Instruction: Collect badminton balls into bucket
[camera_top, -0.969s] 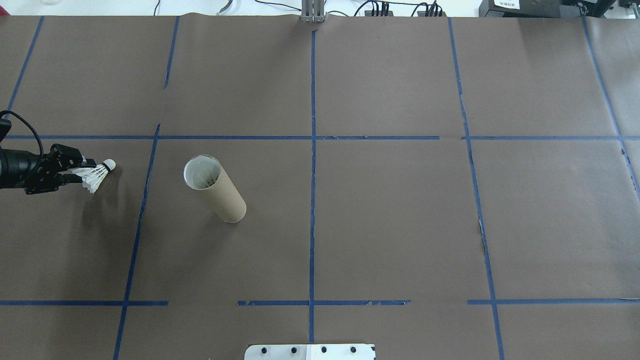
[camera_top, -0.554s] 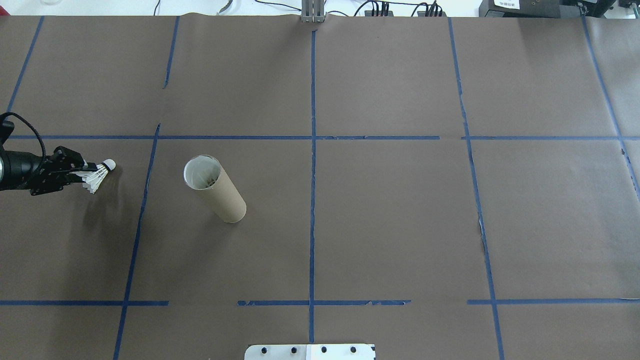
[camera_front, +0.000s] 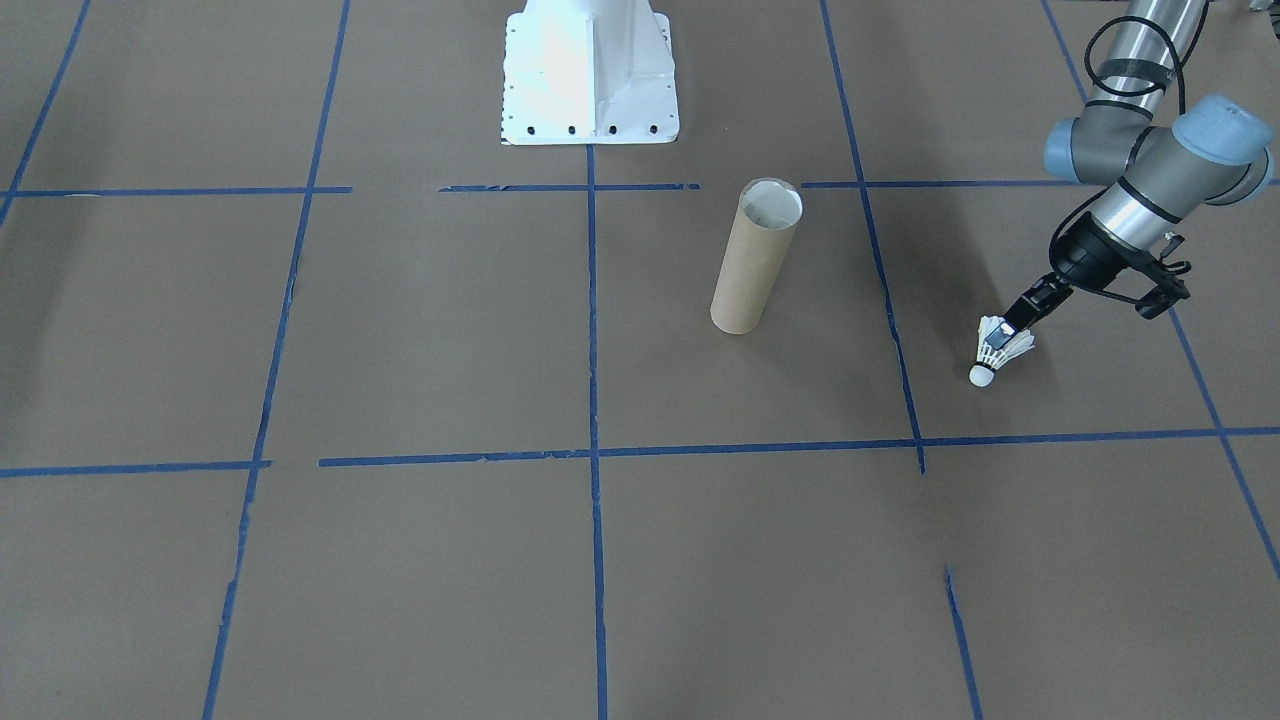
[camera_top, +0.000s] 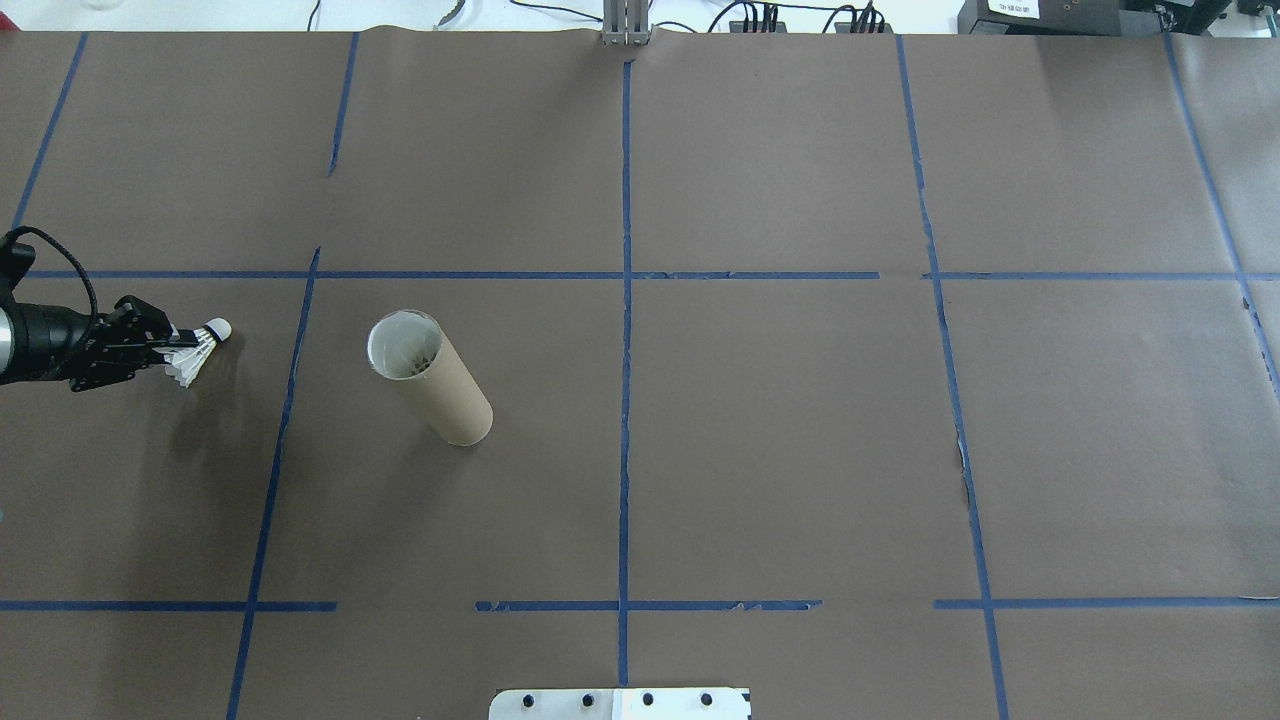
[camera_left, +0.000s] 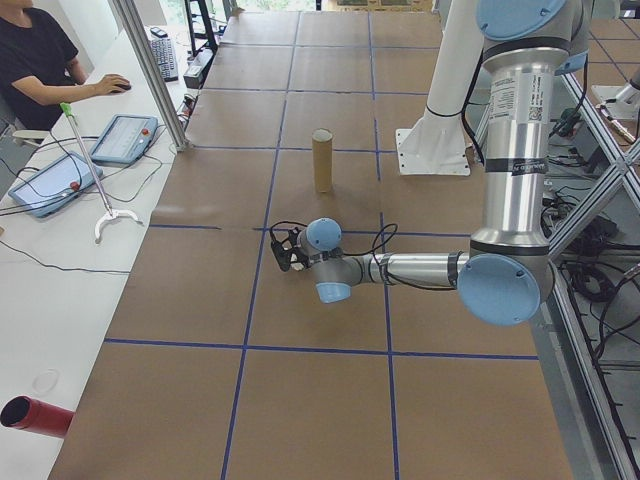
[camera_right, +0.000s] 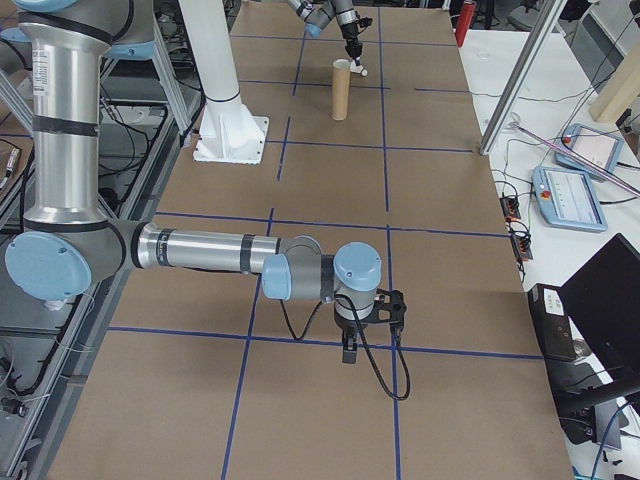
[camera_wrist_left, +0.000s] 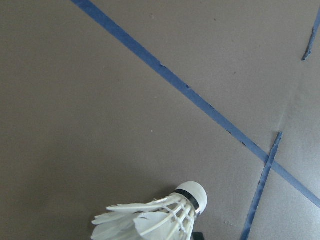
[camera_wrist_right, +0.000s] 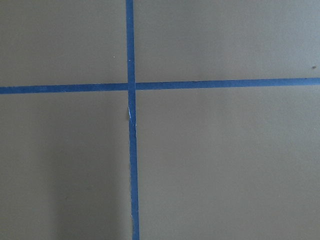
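Observation:
The white feather shuttlecock (camera_top: 197, 349) is at the table's far left, cork tip (camera_front: 982, 376) down by the brown paper and pointing away from the robot. My left gripper (camera_top: 172, 344) is shut on its feather skirt (camera_front: 1003, 343). The left wrist view shows the shuttlecock (camera_wrist_left: 160, 217) at the bottom edge over bare paper. The bucket (camera_top: 430, 378), a brown cardboard tube, stands upright with its open mouth (camera_front: 771, 204) up, about a tile's width to the right of the shuttlecock. My right gripper (camera_right: 348, 350) shows only in the exterior right view, low over a tape crossing; I cannot tell its state.
Brown paper with blue tape lines (camera_top: 625, 300) covers the table. The white robot base (camera_front: 590, 70) stands at the robot's edge. A person (camera_left: 40, 60) sits at a side desk with tablets (camera_left: 125, 137); a red tube (camera_left: 35, 415) lies there.
My left gripper has sunk lower and looks smaller, and its fingers have drawn together on the feathers. The shuttlecock and the bucket stay where they were.

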